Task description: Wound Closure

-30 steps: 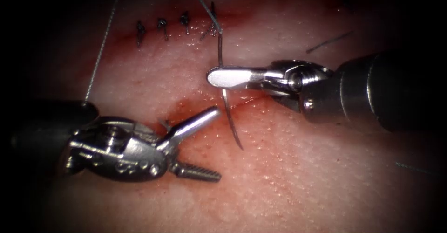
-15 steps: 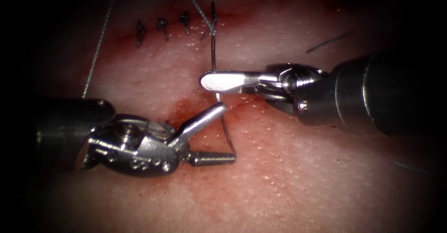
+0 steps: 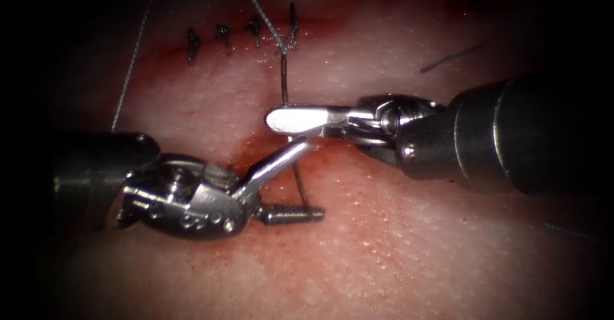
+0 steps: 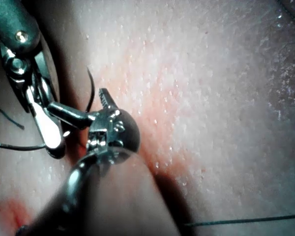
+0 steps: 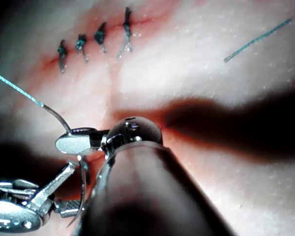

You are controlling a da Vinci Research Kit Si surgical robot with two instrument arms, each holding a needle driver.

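Note:
My right tool [image 3: 279, 118] comes in from the right, jaws shut on the curved needle [image 3: 299, 178] about a third of the way down from its thread end. The needle hangs clear of the tissue [image 3: 396, 243], its point by the left tool's lower jaw. My left tool [image 3: 311, 179] is open, one jaw on each side of the needle's lower half, holding nothing. The thread [image 3: 259, 6] runs up from the needle's blunt end. The right wrist view has the right tool [image 5: 71, 143], needle [image 5: 59, 118] and thread [image 5: 14, 84]. In the left wrist view, the left tool [image 4: 77, 100] flanks the needle [image 4: 91, 93].
Several dark stitches [image 3: 222, 37] close the cut at the upper left; they are also in the right wrist view [image 5: 93, 42]. Red fluid [image 3: 246, 150] stains the tissue near the left tool. A second thread strand [image 3: 131, 70] rises at left. A cut thread end [image 3: 451, 57] lies upper right.
The right tool has carried the needle leftward. The left tool has moved right, and its open jaws now straddle the needle's lower part.

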